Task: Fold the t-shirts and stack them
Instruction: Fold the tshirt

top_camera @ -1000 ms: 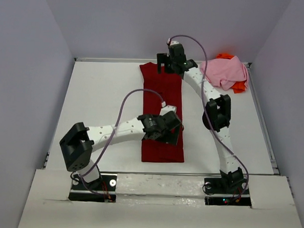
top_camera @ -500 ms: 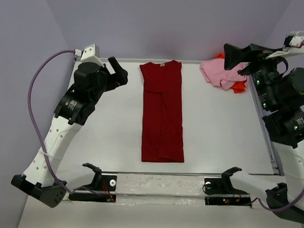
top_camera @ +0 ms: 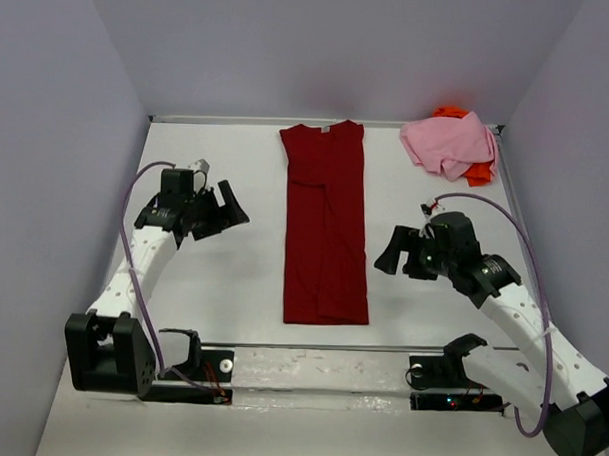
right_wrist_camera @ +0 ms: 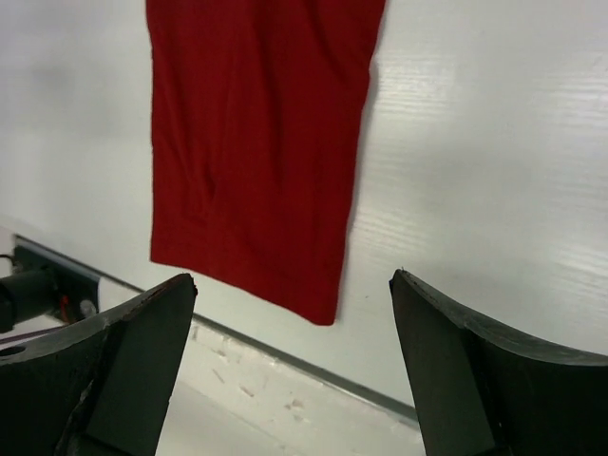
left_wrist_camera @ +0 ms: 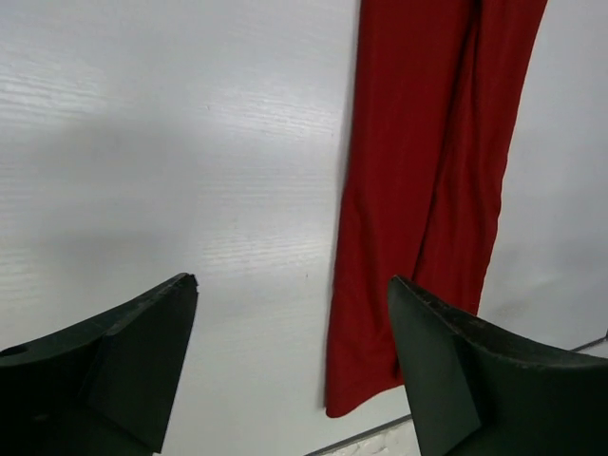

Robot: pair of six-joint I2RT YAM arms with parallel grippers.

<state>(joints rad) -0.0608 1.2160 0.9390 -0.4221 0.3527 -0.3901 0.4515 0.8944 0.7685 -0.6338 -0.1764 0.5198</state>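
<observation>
Red shirt (top_camera: 327,224) runs top-to-bottom, frame center; left gripper (top_camera: 225,217) & right gripper (top_camera: 392,249) flank it, both 2 open, empty; right nearer.

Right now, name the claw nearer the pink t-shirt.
Right. Right claw: in front of the pink t-shirt, same side of the red t-shirt. Left claw: across the red t-shirt.
</observation>
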